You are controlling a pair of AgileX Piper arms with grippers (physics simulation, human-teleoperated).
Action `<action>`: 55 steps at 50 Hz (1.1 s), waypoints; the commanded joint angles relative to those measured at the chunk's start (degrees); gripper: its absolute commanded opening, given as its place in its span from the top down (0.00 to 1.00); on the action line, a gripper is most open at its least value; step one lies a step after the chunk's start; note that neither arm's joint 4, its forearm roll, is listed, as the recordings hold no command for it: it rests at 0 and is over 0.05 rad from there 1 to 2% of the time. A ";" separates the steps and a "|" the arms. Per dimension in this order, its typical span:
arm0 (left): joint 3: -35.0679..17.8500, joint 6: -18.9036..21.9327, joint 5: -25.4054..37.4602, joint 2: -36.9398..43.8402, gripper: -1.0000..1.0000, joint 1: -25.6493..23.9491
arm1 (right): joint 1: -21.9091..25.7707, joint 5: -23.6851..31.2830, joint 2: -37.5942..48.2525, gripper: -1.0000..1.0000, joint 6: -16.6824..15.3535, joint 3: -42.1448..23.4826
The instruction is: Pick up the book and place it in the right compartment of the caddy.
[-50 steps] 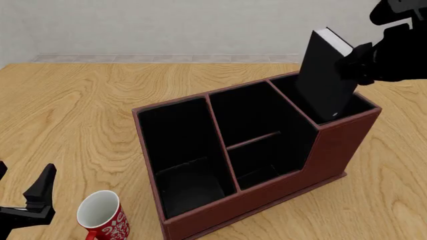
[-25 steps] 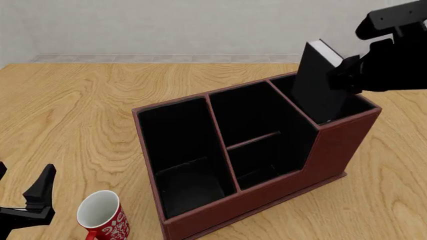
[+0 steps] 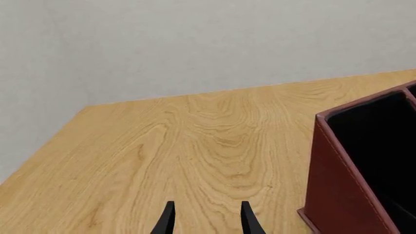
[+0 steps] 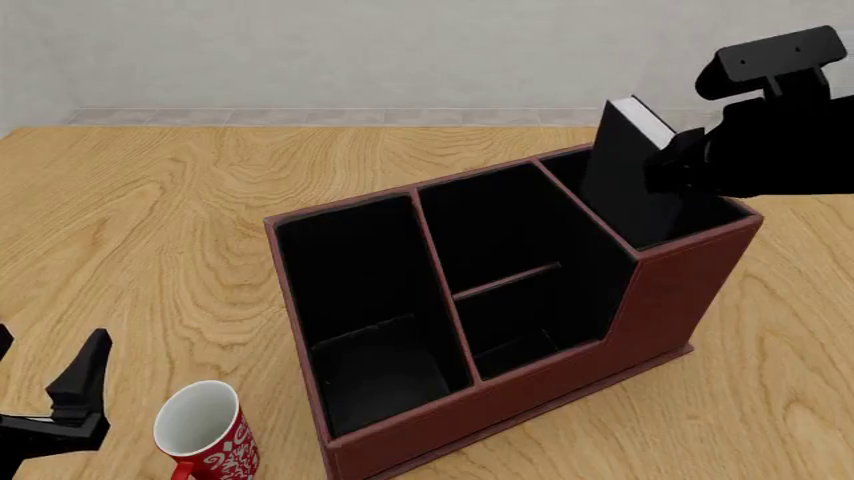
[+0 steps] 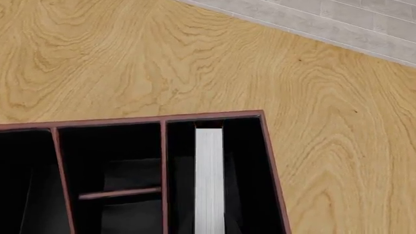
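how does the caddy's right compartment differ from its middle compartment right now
The right compartment holds the black book, standing tilted and partly above the rim; the middle compartment holds nothing. The middle one has a crossbar divider; the right one has none. The right one's front wall is taller. Both are black-lined sections of the reddish-brown caddy.

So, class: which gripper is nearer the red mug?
Left. The left gripper sits just beside the mug; the right gripper is far off, holding the book over the caddy.

Bright, even light; sharp renders, faint shadows, no glare.
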 commanded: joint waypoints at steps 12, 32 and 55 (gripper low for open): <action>0.00 0.19 1.50 -1.37 0.00 0.32 | -0.83 -2.15 0.89 1.00 1.66 1.00; 0.00 0.11 0.68 -0.60 0.00 0.35 | -2.10 -3.10 1.33 1.00 1.52 1.86; 0.00 0.16 0.12 -0.29 0.00 0.32 | -2.01 -4.18 1.07 1.00 1.88 4.30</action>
